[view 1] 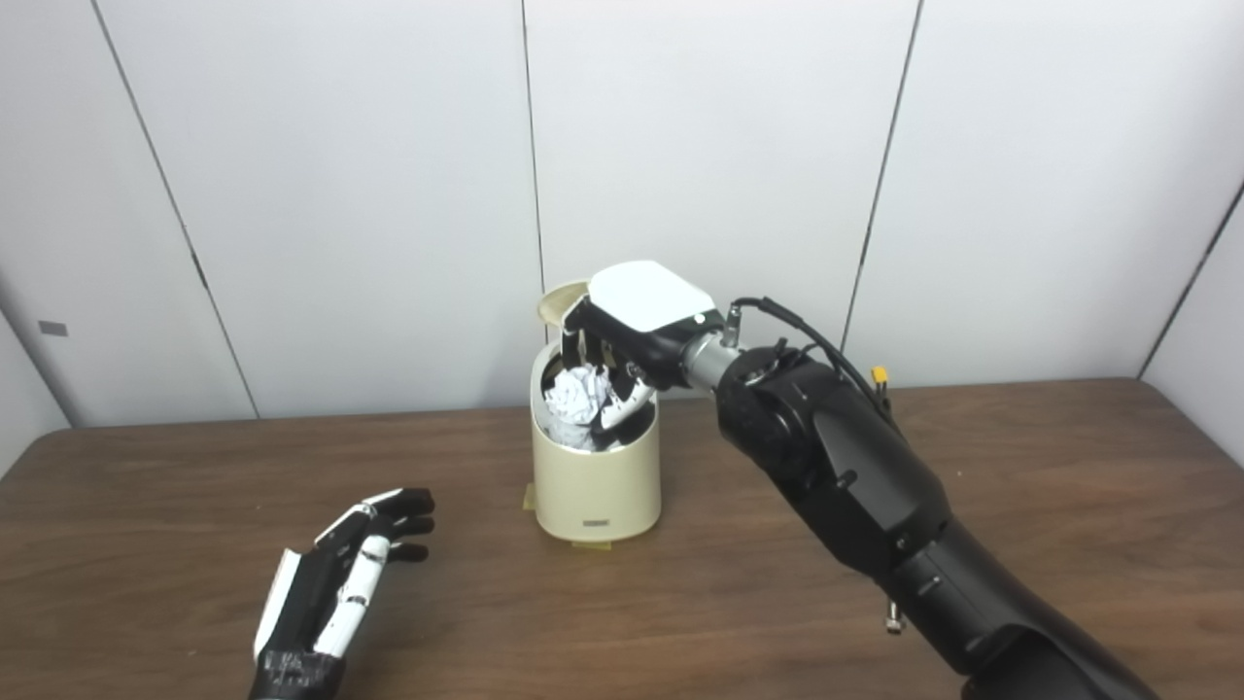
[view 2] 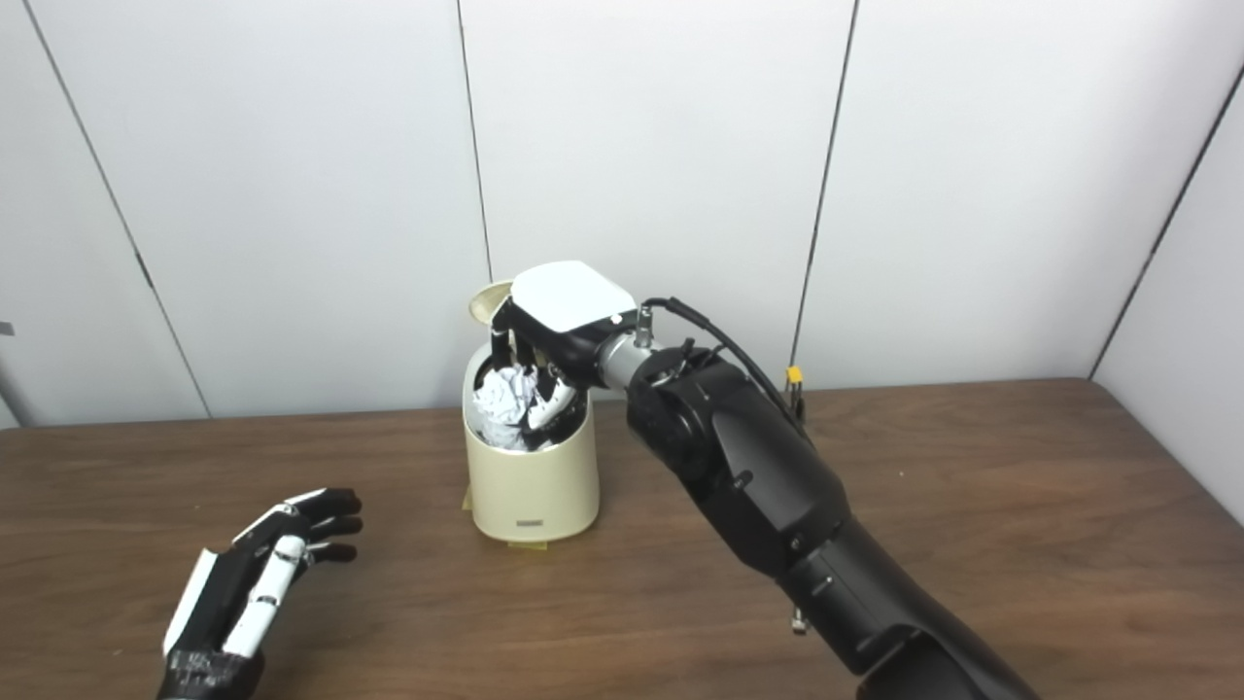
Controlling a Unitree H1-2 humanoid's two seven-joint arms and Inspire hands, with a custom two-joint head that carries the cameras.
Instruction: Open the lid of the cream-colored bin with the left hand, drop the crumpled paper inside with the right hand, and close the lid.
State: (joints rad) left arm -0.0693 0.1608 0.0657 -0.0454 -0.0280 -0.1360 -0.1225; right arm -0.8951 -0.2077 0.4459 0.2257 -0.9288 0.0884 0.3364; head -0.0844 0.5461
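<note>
The crumpled paper [view 1: 577, 397] sits in the mouth of the cream-colored bin [view 1: 595, 481], directly under the right hand [view 1: 637, 326], whose fingers [view 1: 628, 399] curl down around it; whether they grip it cannot be told. The lid [view 1: 558, 301] stands raised behind the hand. The left hand [view 1: 335, 583] hovers released above the table [view 1: 194, 506], fingers apart, well left of the bin. There is one bin, one paper ball and one lid. Bare tabletop lies on both sides of the bin, which stands near the far edge by the wall [view 1: 340, 194].
</note>
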